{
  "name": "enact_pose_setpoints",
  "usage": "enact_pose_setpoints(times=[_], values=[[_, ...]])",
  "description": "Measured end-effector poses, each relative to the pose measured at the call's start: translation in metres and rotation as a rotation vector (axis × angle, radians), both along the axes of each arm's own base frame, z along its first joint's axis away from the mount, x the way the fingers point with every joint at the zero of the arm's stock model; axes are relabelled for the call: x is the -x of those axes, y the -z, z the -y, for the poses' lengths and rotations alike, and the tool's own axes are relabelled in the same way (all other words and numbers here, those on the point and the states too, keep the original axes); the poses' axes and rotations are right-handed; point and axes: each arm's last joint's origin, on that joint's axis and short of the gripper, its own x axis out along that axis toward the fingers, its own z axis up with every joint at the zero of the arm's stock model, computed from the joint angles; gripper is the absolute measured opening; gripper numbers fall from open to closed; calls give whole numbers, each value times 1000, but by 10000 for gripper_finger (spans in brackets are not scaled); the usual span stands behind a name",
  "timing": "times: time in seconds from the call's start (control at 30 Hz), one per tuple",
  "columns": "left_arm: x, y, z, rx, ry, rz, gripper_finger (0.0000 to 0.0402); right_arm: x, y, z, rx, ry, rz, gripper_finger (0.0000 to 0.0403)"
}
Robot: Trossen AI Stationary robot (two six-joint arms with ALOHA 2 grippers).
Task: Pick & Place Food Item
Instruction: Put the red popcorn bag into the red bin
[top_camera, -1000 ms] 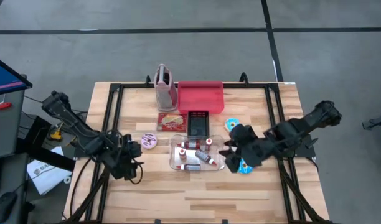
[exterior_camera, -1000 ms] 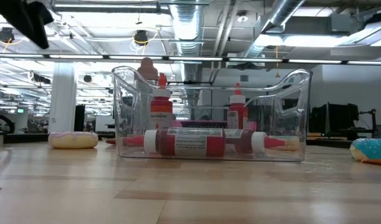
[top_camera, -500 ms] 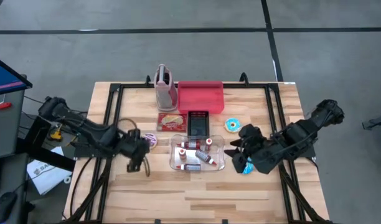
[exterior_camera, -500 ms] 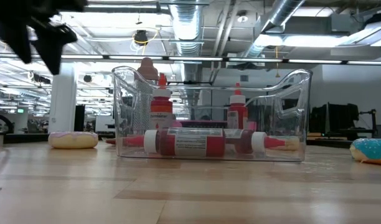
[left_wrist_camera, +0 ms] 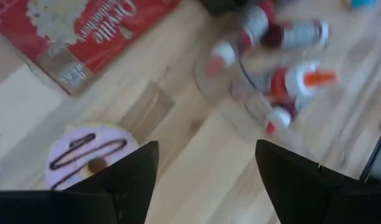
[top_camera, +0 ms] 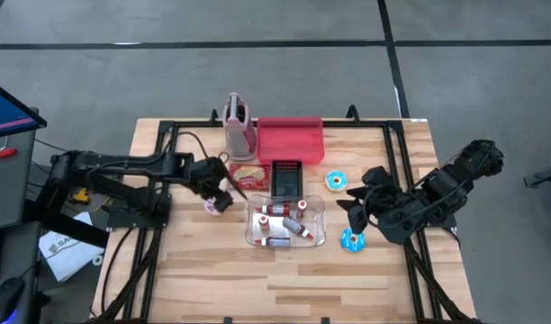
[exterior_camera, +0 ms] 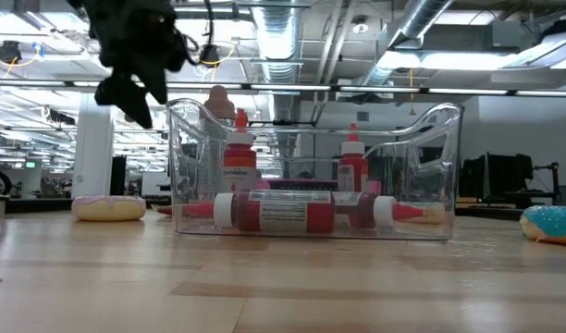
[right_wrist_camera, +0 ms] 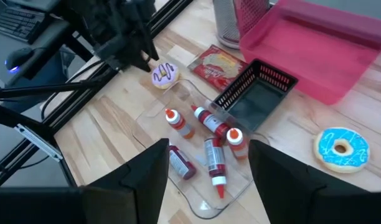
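A lilac-iced donut [top_camera: 212,205] lies flat on the wooden table left of the clear bin [top_camera: 254,236]; it also shows in the left wrist view [left_wrist_camera: 86,155] and the low view [exterior_camera: 107,207]. My left gripper [top_camera: 227,187] is moving, open, well above and beside this donut, touching nothing; it shows in the low view [exterior_camera: 133,69] and its wrist view [left_wrist_camera: 206,180]. My right gripper [top_camera: 355,209] is open and empty, right of the bin, between two blue-iced donuts [top_camera: 337,180] [top_camera: 352,240]. Its wrist view [right_wrist_camera: 206,186] shows the open fingers.
The clear bin holds several red sauce bottles [top_camera: 283,220]. Behind it stand a black basket [top_camera: 286,178], a red tray [top_camera: 291,139], a red popcorn packet [top_camera: 248,175] and a pinkish jug [top_camera: 239,126]. Bare wood lies along the near edge.
My left gripper has swung from the near left of the table toward the far side and right, reaching over the lilac donut. My right gripper has drawn back from the bin toward the right edge, uncovering the nearer blue donut. Nothing on the table has moved.
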Motion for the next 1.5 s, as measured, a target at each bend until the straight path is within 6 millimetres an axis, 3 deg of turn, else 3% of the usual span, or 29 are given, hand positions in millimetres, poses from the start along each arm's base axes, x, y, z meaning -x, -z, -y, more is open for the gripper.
enact_pose_setpoints(times=[0.27,0.63,0.97,1.5], values=[[12,42,-23,139,-354,63,252,1,0,-1,-6,-3,0,212],[42,84,-43,114,-562,104,217,2,-2,0,-33,11,21,212],[46,97,-58,64,-585,88,202,1,-3,-1,-62,24,44,212],[25,124,-67,80,-556,72,192,0,-3,-1,-79,32,53,212]])
